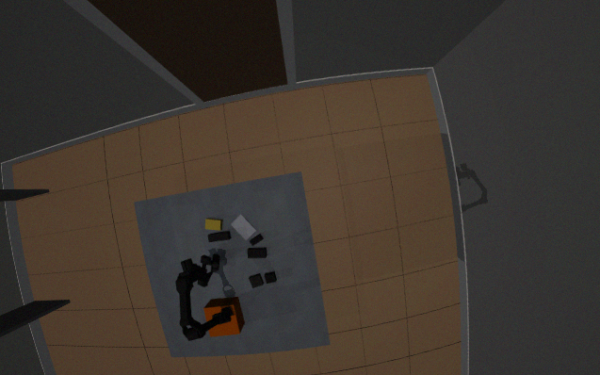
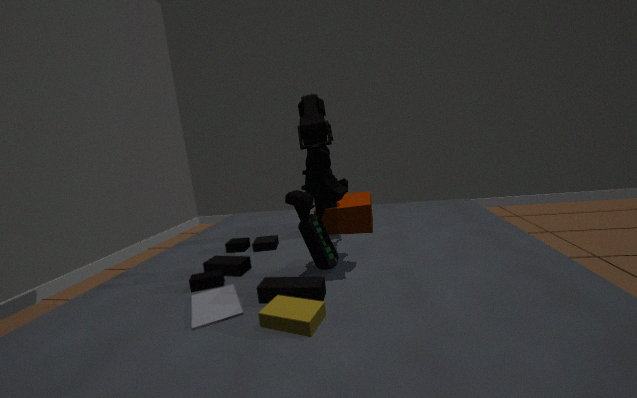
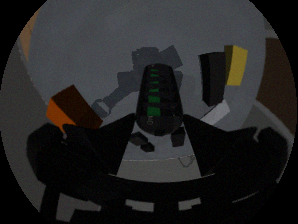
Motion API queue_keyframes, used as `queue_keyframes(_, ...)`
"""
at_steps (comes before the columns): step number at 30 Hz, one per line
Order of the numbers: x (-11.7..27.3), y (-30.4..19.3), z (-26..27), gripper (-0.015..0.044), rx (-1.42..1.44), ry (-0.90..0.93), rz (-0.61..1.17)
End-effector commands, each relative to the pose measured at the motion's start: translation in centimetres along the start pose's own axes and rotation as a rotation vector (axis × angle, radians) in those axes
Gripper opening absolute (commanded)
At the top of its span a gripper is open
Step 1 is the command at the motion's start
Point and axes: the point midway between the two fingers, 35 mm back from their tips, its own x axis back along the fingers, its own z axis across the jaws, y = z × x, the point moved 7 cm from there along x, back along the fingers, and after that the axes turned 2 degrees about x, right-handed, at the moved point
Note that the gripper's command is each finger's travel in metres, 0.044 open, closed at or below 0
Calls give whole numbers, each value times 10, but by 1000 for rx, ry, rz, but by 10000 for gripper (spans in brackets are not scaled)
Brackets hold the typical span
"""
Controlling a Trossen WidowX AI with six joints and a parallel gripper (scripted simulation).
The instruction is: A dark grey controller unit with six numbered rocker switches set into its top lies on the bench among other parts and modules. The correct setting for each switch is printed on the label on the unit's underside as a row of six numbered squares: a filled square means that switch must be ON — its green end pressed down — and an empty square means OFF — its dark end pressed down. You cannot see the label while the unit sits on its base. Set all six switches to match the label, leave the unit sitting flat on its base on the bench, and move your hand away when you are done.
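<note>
The dark grey controller unit (image 2: 310,242) (image 3: 162,95) is tilted steeply, its upper end between my fingers and its lower end close to the bench (image 2: 415,300). I cannot tell whether that end touches. My gripper (image 3: 159,116) is shut on the unit, one finger against each long side in the wrist view. Green switch ends show in a row along the switch face, on its left side in the wrist view. Two near the fingers look larger and brighter. It is too dark to tell surely which ends are pressed. The underside label is hidden in every view.
A yellow block (image 1: 213,224) (image 2: 292,314) (image 3: 237,66) lies beside a long dark block (image 1: 219,236) (image 2: 291,290) (image 3: 213,79). A pale plate (image 1: 243,227) (image 2: 216,307) and several small dark blocks lie nearby. An orange box (image 1: 217,326) (image 2: 357,218) (image 3: 75,107) stands by the arm's base.
</note>
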Motion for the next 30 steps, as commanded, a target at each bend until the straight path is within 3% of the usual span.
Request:
queue_keyframes(1,0,7,-1,336,1,2,9)
queue_keyframes(30,8,28,-2,336,1,2,-4)
